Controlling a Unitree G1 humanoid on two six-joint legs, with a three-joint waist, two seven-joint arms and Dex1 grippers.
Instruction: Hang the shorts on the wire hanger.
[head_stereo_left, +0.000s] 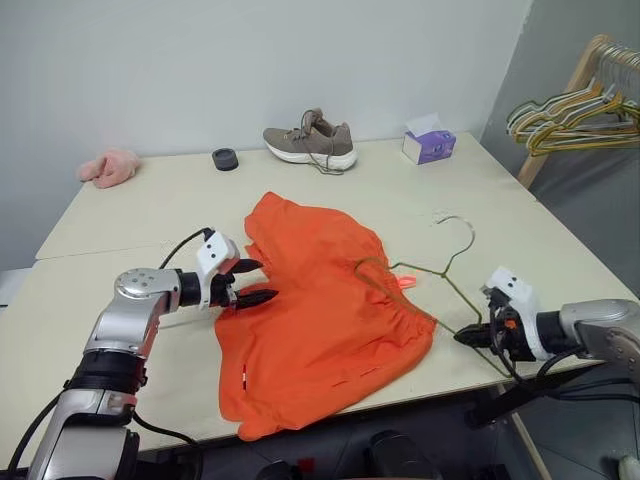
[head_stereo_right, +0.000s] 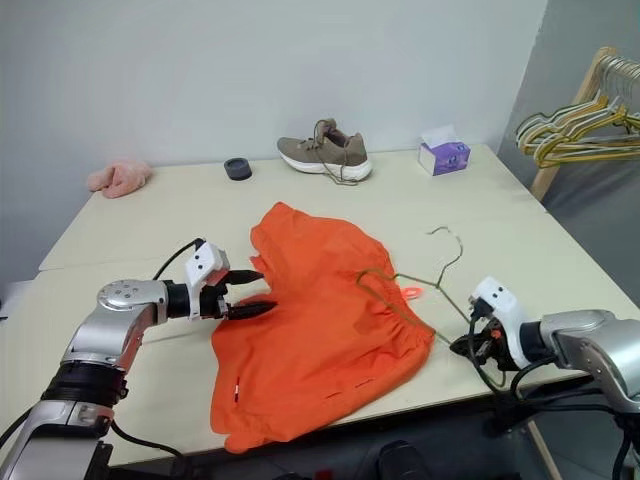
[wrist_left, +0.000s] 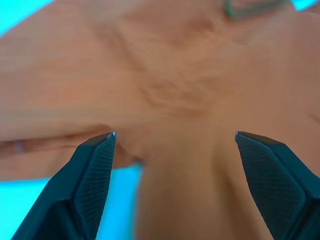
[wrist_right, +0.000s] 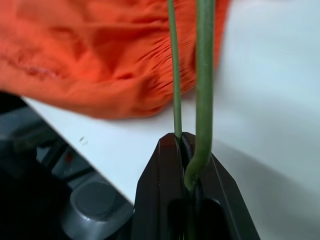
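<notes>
Clamped on the wire hanger (head_stereo_left: 440, 268) at its near corner, the right gripper (head_stereo_left: 470, 338) is seen at about four o'clock of the table (head_stereo_left: 150, 210), close to the near edge; in the right wrist view the two olive wires (wrist_right: 200, 90) are pinched between the shut black fingers (wrist_right: 165, 200). From that corner the hanger is stretched toward eleven o'clock, its far end over the gathered waistband of the shorts (head_stereo_left: 320, 320), with the curved hook (head_stereo_left: 458, 228) held above bare tabletop at about one o'clock of the waistband.

The orange shorts are spread flat near the middle of the table, reaching to the near edge. The left gripper (head_stereo_left: 258, 282) is held at nine o'clock of the shorts, its fingers (wrist_left: 95, 170) spread apart around nothing, with the tips just over the fabric's left hem.

Along the far edge, a pink fluffy cloth (head_stereo_left: 108, 167) is seen at ten o'clock, a small black ring-shaped object (head_stereo_left: 225, 159) and a taupe sneaker (head_stereo_left: 312, 142) near twelve o'clock, and a purple tissue box (head_stereo_left: 429, 144) at one o'clock. Beyond the table's right corner, a bunch of yellow and green hangers (head_stereo_left: 575, 118) is hung on a wooden rack (head_stereo_left: 585, 70).
</notes>
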